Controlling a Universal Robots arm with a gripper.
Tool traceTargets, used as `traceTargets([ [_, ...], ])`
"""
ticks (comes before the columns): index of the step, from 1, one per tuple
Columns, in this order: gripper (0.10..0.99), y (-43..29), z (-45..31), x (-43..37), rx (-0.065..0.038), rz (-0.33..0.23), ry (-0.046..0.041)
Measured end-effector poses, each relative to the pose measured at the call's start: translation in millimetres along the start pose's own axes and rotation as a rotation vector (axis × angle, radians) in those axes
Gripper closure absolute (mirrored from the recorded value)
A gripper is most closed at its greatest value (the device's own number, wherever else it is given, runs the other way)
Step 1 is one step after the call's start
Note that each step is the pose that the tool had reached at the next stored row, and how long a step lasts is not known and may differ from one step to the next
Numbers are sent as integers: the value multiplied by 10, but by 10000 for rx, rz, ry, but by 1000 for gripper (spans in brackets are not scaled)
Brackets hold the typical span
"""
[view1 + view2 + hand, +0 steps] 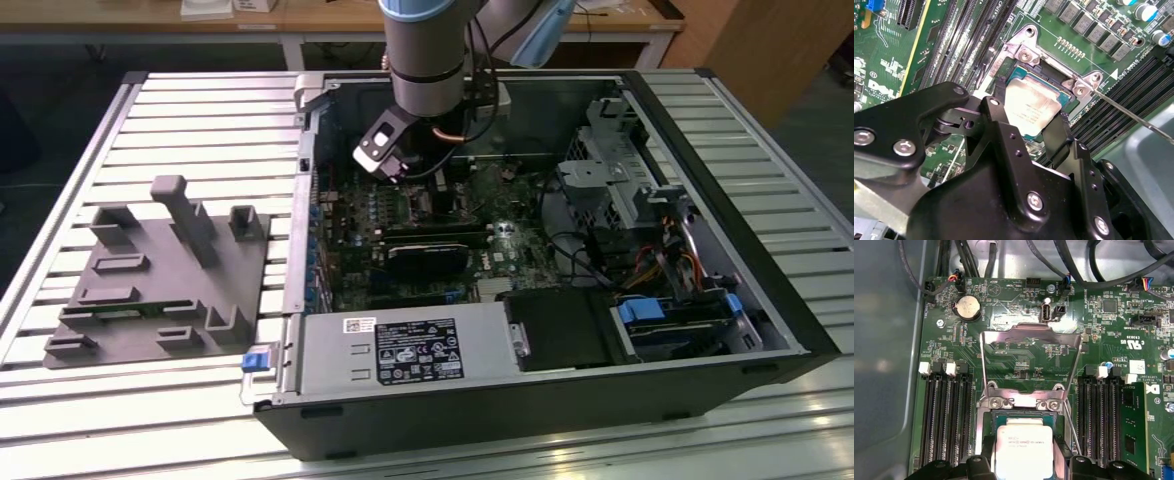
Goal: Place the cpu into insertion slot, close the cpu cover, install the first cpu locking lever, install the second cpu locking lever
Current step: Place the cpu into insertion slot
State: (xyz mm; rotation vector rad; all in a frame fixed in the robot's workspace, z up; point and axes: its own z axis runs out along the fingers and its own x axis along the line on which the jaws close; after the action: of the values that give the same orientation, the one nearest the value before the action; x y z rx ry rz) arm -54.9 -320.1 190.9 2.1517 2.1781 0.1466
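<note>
Now tool point(1028, 112) grips cpu point(1023, 447) in insertion slot point(1046, 75).

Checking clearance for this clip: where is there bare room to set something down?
Bare slats of the table beyond the grey fixture, at the exterior view's left, and the strip in front of the computer case. Crowded: inside the case, where the gripper hangs at the cpu between memory slots.
</note>
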Motion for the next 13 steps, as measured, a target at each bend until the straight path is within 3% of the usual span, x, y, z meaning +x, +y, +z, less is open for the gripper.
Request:
traceTargets([
  [9,537,0,1,0,-1,17,-2],
  [10,475,0,0,0,-1,17,-2],
  [13,475,0,-1,0,1,16,-5],
])
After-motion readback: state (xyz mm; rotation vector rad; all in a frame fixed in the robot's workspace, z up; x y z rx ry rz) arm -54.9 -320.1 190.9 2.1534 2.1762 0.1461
